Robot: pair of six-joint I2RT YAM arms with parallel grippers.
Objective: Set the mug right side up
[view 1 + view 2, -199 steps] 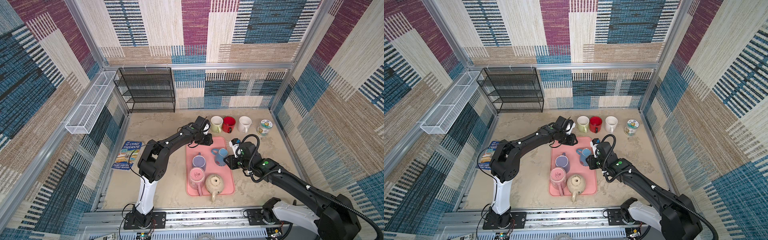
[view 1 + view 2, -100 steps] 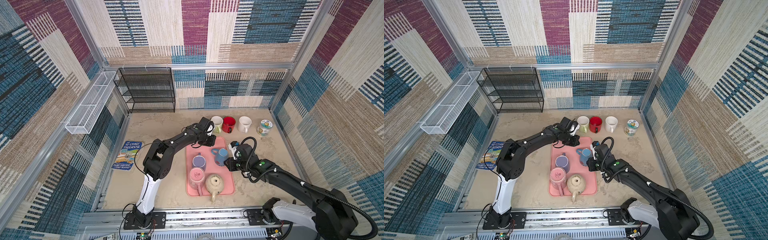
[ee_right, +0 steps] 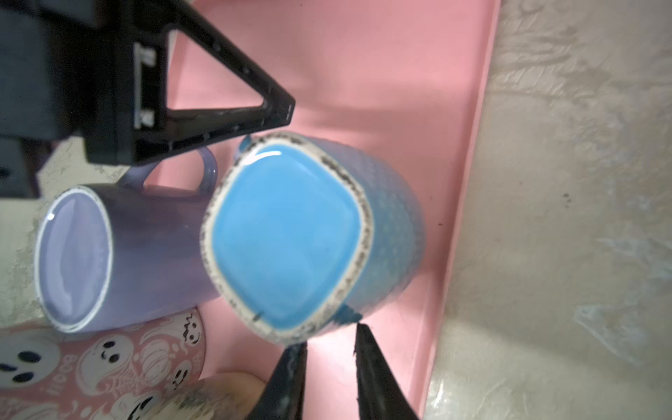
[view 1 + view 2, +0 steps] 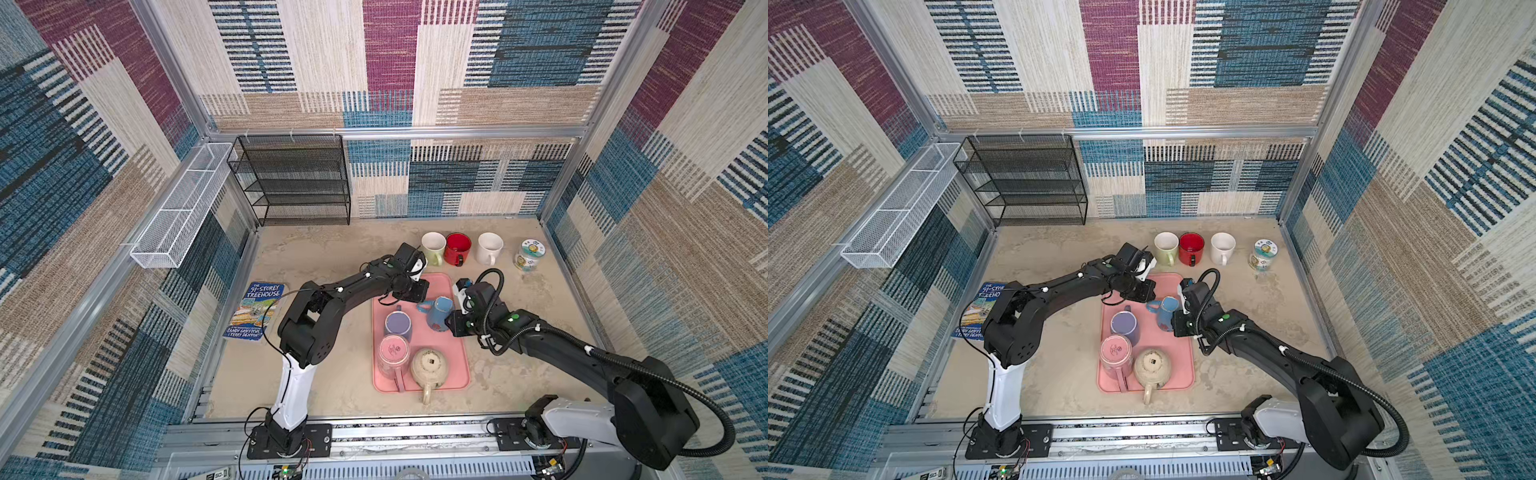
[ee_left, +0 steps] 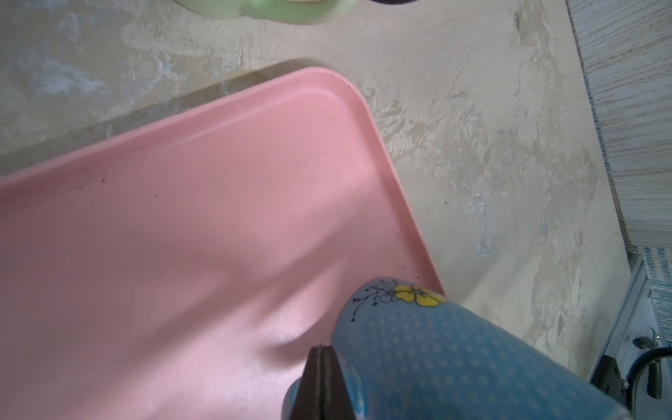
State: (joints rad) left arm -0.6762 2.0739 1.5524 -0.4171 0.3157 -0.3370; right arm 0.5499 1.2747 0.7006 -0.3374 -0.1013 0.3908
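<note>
A blue dotted mug (image 4: pixel 440 313) (image 4: pixel 1167 313) is tilted over on the pink tray (image 4: pixel 453 353). Its handle points left and its square base (image 3: pixel 287 236) faces my right wrist camera. My left gripper (image 4: pixel 423 294) (image 5: pixel 322 351) is shut and empty, with its tip right at the mug's handle. My right gripper (image 4: pixel 451 326) (image 3: pixel 329 340) stands narrowly open at the base end. Its fingertips (image 3: pixel 362 332) touch the mug's lower edge, and only tray shows between them. The mug's mouth is hidden.
On the tray's near half stand a purple mug (image 4: pixel 397 326), a pink ghost mug (image 4: pixel 392 353) and a beige teapot (image 4: pixel 430 365), all upside down. Three upright mugs (image 4: pixel 457 248) and a tin (image 4: pixel 531 252) line the back. A book (image 4: pixel 255 309) lies left, with a black rack (image 4: pixel 291 178) behind it.
My left gripper has closed and moved slightly, down to the blue mug's handle, which it was already near. The right gripper and the blue mug have shifted only slightly.
</note>
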